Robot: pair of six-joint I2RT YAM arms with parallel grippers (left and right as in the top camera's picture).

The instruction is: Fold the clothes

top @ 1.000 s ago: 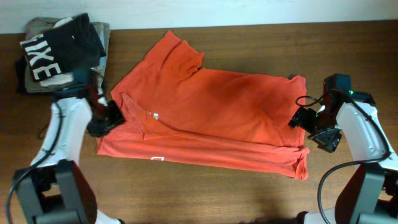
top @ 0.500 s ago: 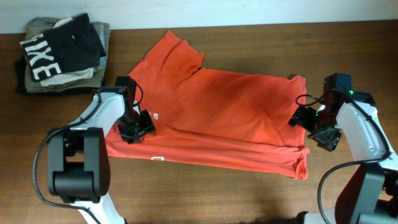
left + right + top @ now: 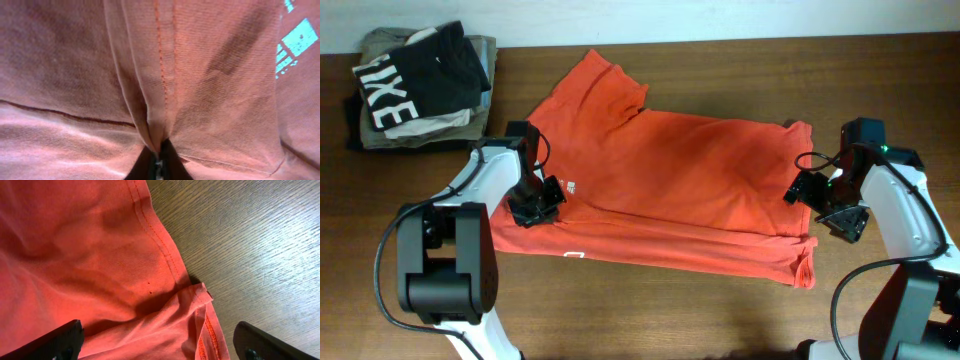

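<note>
The clothes, one red-orange T-shirt [image 3: 670, 170], lie spread across the table with the lower part folded over and a small white neck tag [image 3: 568, 186] showing. My left gripper [image 3: 537, 207] sits on the shirt's left side next to the tag. In the left wrist view it [image 3: 159, 161] is shut on a pinched ridge of stitched shirt fabric [image 3: 150, 90]. My right gripper [image 3: 825, 207] hovers at the shirt's right hem. In the right wrist view it [image 3: 160, 350] stands open, its fingers [image 3: 60, 339] straddling the hem corner [image 3: 197, 292] without touching it.
A stack of folded garments, a black shirt with white letters [image 3: 415, 80] on top of khaki and white ones, lies at the back left corner. Brown wooden table [image 3: 720, 310] surrounds the shirt. Bare wood [image 3: 250, 240] lies just right of the hem.
My left arm swung in from the left onto the shirt by the neck tag, then its jaws closed on a fold of fabric. The right arm has stayed still and open.
</note>
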